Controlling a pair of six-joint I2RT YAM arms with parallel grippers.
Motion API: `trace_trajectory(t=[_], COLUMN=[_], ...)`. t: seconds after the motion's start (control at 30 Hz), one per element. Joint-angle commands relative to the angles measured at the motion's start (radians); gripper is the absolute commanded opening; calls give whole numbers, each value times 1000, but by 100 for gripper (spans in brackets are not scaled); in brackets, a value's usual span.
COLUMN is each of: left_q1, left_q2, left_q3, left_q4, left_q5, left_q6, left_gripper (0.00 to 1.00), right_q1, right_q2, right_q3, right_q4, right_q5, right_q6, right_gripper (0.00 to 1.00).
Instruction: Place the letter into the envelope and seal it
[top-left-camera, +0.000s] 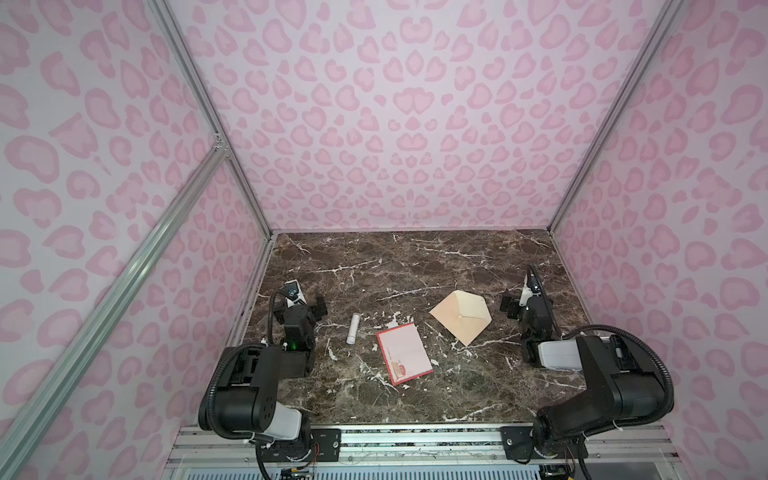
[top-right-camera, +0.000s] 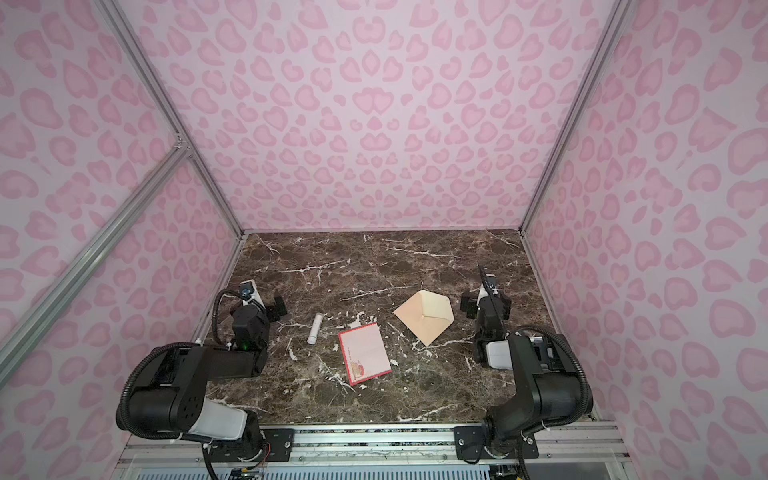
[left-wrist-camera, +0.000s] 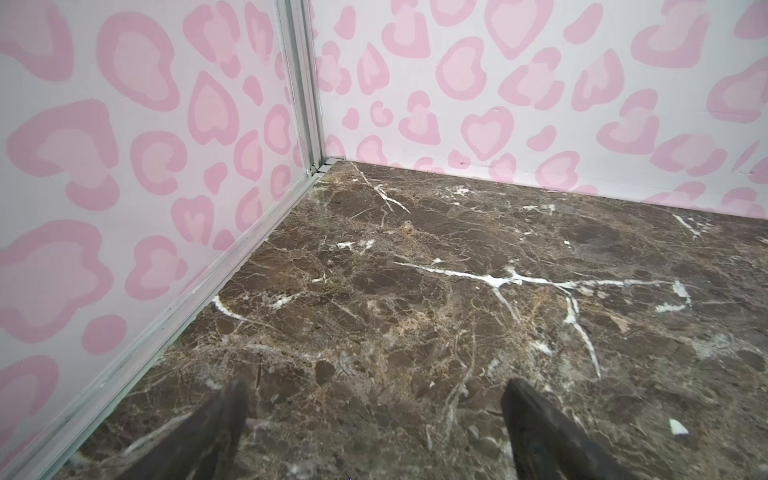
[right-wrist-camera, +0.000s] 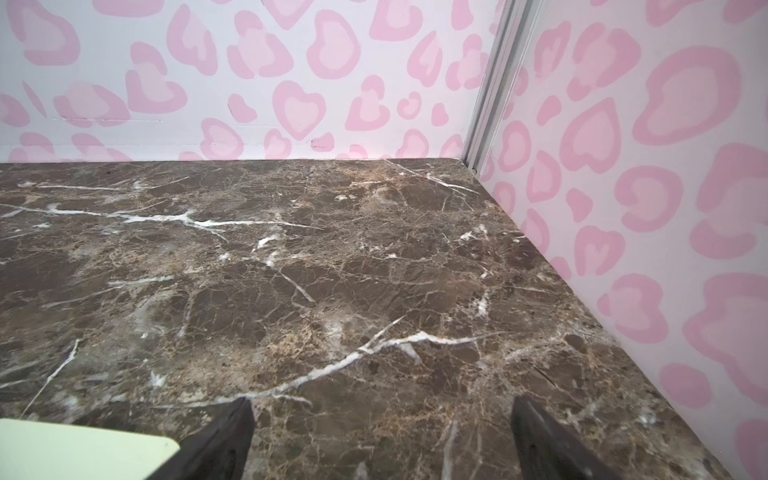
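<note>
The left claw (left-wrist-camera: 376, 381) is seen spread wide, its two dark fingers (left-wrist-camera: 224, 424) set far apart over bare table, and nothing is pinched between them. In a top view it is found at the left side of the table (top-left-camera: 415, 266), low over the surface, aimed toward the back wall (top-left-camera: 374, 124) and well apart from every loose thing. The right claw (right-wrist-camera: 382, 400) is likewise spread wide and empty, with brown marble showing between its fingers (right-wrist-camera: 540, 432); in a top view it (top-left-camera: 521, 299) is placed at the right side of the table, just beside the envelope (top-left-camera: 461, 318) but not touching it. A pale rounded paper corner (right-wrist-camera: 83, 449) is caught at the edge of the right wrist view next to one finger; whether it belongs to the envelope cannot be told from that view alone. The envelope is laid flat right of the middle, turned cornerwise like a diamond, seam side up, with its flap apparently folded open toward the back and a paler inner face shown. The letter (top-left-camera: 404, 353) is laid flat near the middle of the table, closer to the front edge, pink face up, with a red border and a small picture at its near corner; it is near the envelope but apart from it. A small white tube (top-left-camera: 354, 328) is laid on its side just left of the letter, between it and the left claw. The table is enclosed by walls printed with pink hearts and edged with metal rails (top-left-camera: 245, 174).
</note>
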Motion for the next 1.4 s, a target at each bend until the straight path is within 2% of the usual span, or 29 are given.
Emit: trace_trajectory(t=[0.0,1.37], left_q1=[0,8], left_q2=[-2,-3], left_q3=[6,12], left_q4=[21,6], left_q5=[3,21], left_q6=[3,-2], left_gripper=[98,98], right_q1=[0,-7], right_q2=[1,0], right_q3=[2,2], right_q4=[6,2], right_q5=[-5,-18], right_q6=[11,14], right_gripper=[99,99])
